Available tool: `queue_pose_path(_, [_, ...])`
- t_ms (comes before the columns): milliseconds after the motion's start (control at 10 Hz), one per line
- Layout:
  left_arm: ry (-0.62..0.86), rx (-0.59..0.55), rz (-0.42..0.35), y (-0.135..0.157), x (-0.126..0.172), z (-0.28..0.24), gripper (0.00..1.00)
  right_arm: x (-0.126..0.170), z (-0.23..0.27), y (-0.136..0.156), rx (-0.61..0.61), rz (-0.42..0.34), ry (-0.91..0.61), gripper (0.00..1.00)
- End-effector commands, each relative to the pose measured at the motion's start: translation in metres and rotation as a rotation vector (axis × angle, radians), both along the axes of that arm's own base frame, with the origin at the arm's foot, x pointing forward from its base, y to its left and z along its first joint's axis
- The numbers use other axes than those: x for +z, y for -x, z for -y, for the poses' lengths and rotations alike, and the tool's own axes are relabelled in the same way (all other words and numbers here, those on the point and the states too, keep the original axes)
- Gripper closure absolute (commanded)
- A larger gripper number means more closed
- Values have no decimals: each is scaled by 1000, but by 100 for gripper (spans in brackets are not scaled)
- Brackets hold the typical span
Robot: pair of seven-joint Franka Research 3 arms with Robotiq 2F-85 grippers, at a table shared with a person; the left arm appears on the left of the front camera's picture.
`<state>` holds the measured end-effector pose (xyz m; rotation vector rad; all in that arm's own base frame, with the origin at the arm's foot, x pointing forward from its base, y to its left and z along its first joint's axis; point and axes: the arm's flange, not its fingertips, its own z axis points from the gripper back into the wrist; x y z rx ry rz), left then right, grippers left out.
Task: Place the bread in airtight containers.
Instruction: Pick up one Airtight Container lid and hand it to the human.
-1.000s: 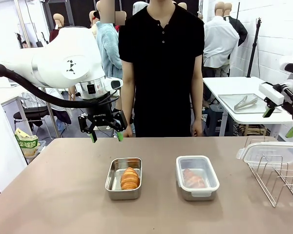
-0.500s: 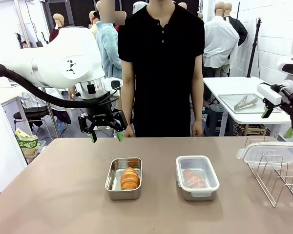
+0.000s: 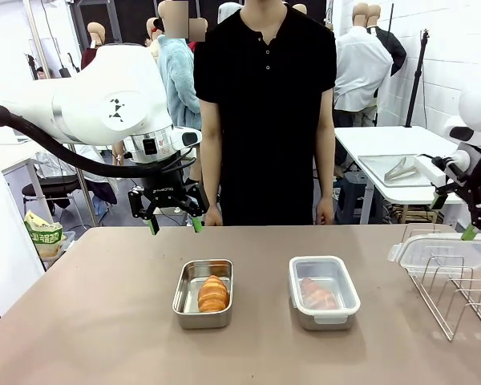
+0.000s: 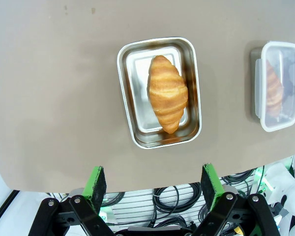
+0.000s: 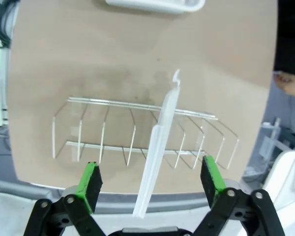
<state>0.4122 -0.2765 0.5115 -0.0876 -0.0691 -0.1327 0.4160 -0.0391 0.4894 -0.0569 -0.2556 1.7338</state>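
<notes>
The left end effector is held spread and empty above the desk's near edge, fingers pointing down, with the open tin below and farther from the robot. In the left wrist view the green pads are seen wide apart, with the tin ahead of them. The right end effector is likewise spread and empty, raised over the rack at the desk's right edge, where the spare lid rests. In the right wrist view that lid is seen edge-on between the rack's wires.

One croissant lies in the open tin near the desk's middle. The other is inside the lidded tin beside it.

The lid is judged light, stiff and slick, likely to flex if squeezed hard. It is best pinched by its raised white rim, across the thin edge. The croissant is judged soft and flaky, and easily crushed.

The left arm is bent in from the left, wrist vertical. The right arm is reached in from the right, wrist tilted.
</notes>
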Motion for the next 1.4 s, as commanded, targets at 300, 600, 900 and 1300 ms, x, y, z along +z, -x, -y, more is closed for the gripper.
queue_pose_path(300, [-3, 1, 3, 1, 1, -1, 0, -25, 9, -24, 61, 8, 46, 0])
queue_pose_path(600, [-3, 1, 3, 1, 1, -1, 0, -39, 14, -32, 59, -6, 48, 0])
queue_pose_path(900, [-3, 1, 3, 1, 1, -1, 0, -56, 14, -39, 34, -17, -1, 0])
queue_pose_path(1300, [-3, 1, 3, 1, 1, -1, 0, -67, 16, -43, 21, -61, 3, 0])
